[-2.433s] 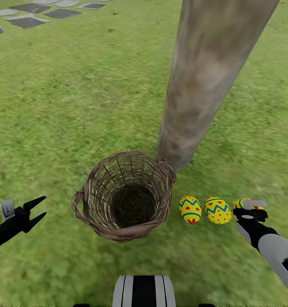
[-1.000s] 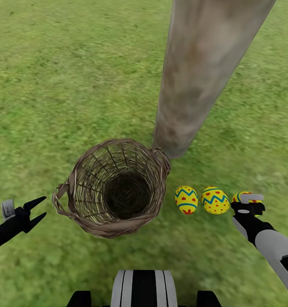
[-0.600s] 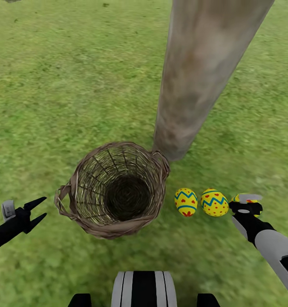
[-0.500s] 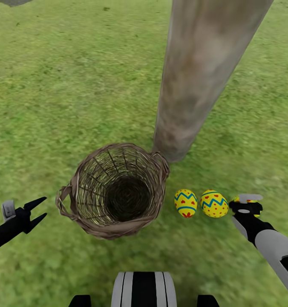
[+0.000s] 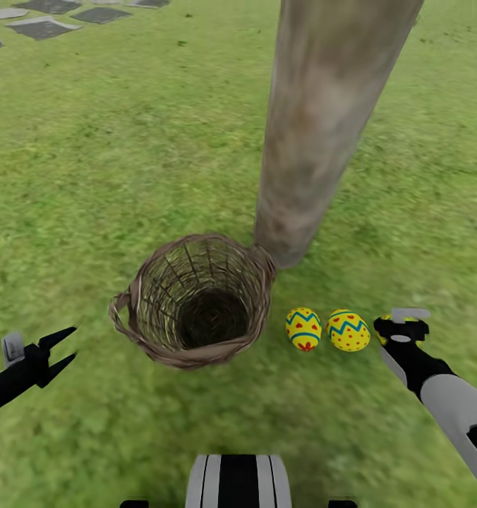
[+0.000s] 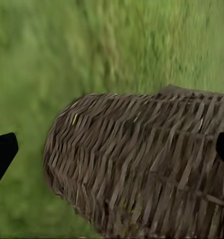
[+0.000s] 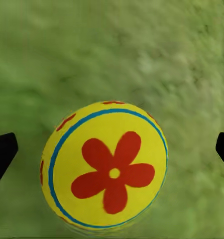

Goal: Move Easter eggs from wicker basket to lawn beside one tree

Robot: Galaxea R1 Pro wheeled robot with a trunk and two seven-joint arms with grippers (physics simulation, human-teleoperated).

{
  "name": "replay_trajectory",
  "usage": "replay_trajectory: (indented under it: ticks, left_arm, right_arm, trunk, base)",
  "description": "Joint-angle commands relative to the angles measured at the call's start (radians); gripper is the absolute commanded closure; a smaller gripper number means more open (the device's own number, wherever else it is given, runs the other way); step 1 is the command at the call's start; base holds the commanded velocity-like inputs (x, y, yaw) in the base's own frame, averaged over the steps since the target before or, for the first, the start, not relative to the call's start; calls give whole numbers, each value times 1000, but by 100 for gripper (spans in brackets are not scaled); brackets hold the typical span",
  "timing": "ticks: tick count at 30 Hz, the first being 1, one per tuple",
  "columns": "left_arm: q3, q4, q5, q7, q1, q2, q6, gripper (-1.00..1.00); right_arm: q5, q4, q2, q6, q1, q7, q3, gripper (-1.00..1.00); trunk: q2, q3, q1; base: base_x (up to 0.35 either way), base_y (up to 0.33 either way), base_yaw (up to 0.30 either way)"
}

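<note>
My head camera has tilted up; the stepping stones (image 5: pixel 44 25) are back in view. The wicker basket (image 5: pixel 196 300) looks empty. The right gripper (image 5: pixel 401 326), fingers spread, hovers over the third egg (image 7: pixel 106 166) on the lawn (image 5: pixel 125 155) beside two eggs (image 5: pixel 327 329) near the tree (image 5: pixel 323 127). The left gripper (image 5: pixel 63 347) is spread, idle. Placement looks complete.

Left gripper (image 5: pixel 62 348) open, fingers spread, arm low at the left side. Right gripper (image 5: pixel 401 326) open, pointing down, arm extended forward

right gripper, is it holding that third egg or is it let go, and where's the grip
Nothing is held. The right gripper is open above the third Easter egg, fingertips well clear of both sides. The left gripper is open and empty too.
</note>
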Motion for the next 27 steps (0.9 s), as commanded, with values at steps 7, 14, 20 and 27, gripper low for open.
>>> replay_trajectory:
  ticks: [7,14,20,27]
  left_arm:
    - [3,4,-9,-7,-1,4,5,-100]
    - [1,6,-12,-4,-1,0,1,-100]
    - [1,87,-16,20,-13,1,-5,-100]
    - [-257,360,-156,18,16,-40,-25,-100]
  right_arm:
    - [-12,-15,-1,173,1,1,11,-100]
    - [-19,4,-3,297,24,229,12,-100]
    - [-10,15,-3,291,152,539,14,-100]
    - [11,24,-2,253,288,686,16,-100]
  trunk:
    - [1,27,-4]
    - [3,54,-7]
    - [4,77,-10]
    - [6,104,-13]
  base:
    - [-314,0,0]
    - [-11,0,0]
    - [0,0,0]
    - [-149,0,0]
